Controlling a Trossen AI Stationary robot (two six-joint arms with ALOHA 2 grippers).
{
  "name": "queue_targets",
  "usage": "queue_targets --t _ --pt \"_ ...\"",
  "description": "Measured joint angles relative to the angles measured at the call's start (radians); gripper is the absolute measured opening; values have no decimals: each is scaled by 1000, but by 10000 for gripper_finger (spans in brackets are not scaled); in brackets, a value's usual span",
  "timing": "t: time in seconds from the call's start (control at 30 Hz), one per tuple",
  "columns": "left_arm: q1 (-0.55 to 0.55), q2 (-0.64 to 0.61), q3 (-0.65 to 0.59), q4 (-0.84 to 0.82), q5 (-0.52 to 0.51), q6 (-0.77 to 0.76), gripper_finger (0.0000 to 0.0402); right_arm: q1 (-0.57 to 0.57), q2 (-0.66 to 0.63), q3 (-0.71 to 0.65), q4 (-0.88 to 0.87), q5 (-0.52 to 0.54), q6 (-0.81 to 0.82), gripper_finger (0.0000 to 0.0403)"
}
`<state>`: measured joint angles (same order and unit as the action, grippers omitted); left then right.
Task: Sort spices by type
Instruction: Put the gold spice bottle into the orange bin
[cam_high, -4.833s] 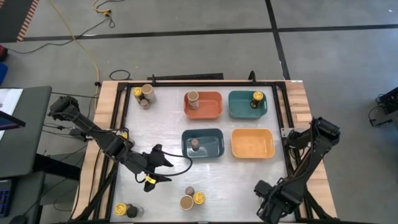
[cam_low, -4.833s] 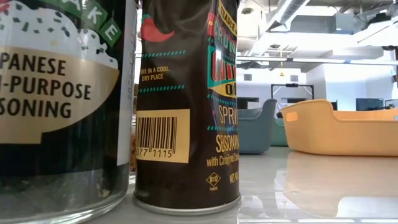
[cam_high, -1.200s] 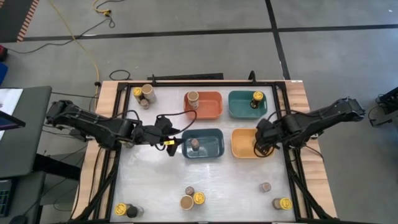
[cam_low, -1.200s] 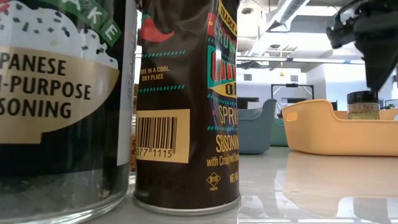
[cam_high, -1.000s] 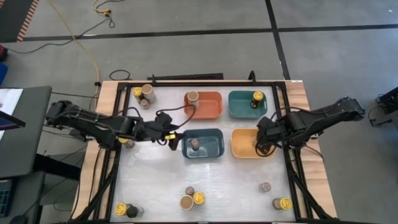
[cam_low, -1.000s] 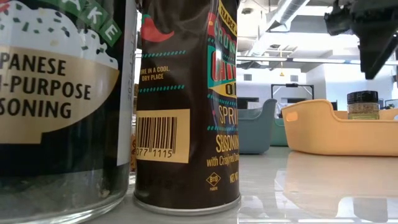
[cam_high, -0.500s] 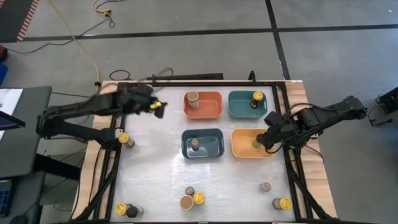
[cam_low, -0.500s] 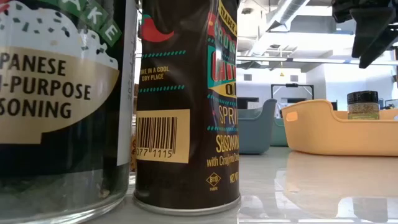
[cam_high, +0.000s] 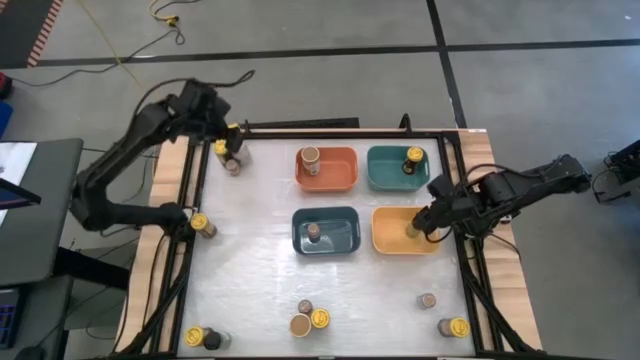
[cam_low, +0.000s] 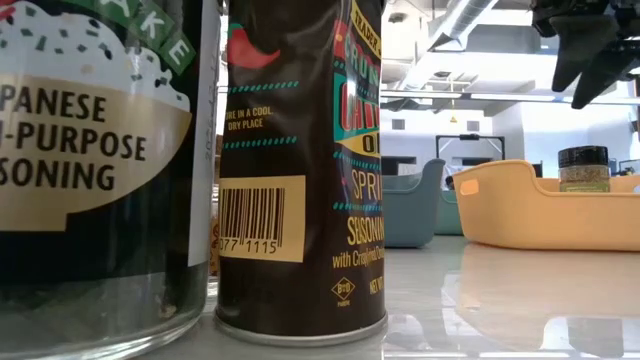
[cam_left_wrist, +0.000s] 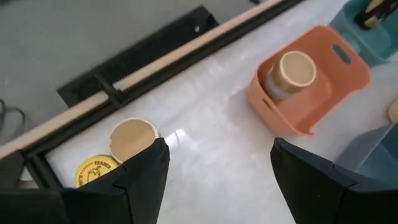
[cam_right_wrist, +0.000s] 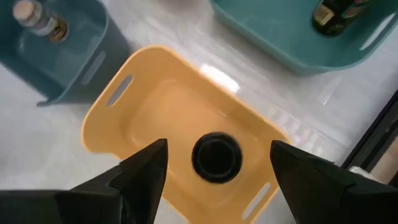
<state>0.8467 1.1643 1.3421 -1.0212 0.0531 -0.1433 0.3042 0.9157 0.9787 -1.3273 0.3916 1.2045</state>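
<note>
My left gripper (cam_high: 228, 135) (cam_left_wrist: 217, 177) hangs open over the table's far-left corner, above a cluster of jars: a tan-lidded jar (cam_left_wrist: 132, 137) (cam_high: 238, 148) and a yellow-lidded jar (cam_left_wrist: 96, 171) stand upright beside one finger. My right gripper (cam_high: 420, 224) (cam_right_wrist: 217, 148) (cam_low: 588, 70) is open, above a dark-lidded jar (cam_right_wrist: 216, 155) (cam_low: 583, 168) that stands upright in the yellow bin (cam_high: 395, 230). The orange bin (cam_high: 335, 178) holds a tan-lidded jar (cam_high: 310, 156). A brown-topped jar (cam_high: 314, 232) is in the blue bin, and a yellow-capped one (cam_high: 413, 156) in the teal bin.
More jars stand near the table's near edge: a group of three (cam_high: 308, 317), two at the near-left corner (cam_high: 203, 337), two near-right (cam_high: 427, 300) (cam_high: 455, 327). A yellow-lidded jar (cam_high: 198, 222) stands at the left edge. Two of them (cam_low: 300, 160) fill the low view's front.
My left gripper has swung from beside the blue bin toward the table's far-left corner, ending over the jars there. My right gripper has risen a little above the dark-lidded jar, which stays standing in the yellow bin.
</note>
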Motion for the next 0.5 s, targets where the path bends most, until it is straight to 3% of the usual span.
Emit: queue_targets --t 0.2,0.5 --pt "62 136 7 3 14 -16 270 -29 0 0 -1 6 -1 311" --pt "71 276 7 10 18 -142 270 -33 0 0 0 7 0 311"
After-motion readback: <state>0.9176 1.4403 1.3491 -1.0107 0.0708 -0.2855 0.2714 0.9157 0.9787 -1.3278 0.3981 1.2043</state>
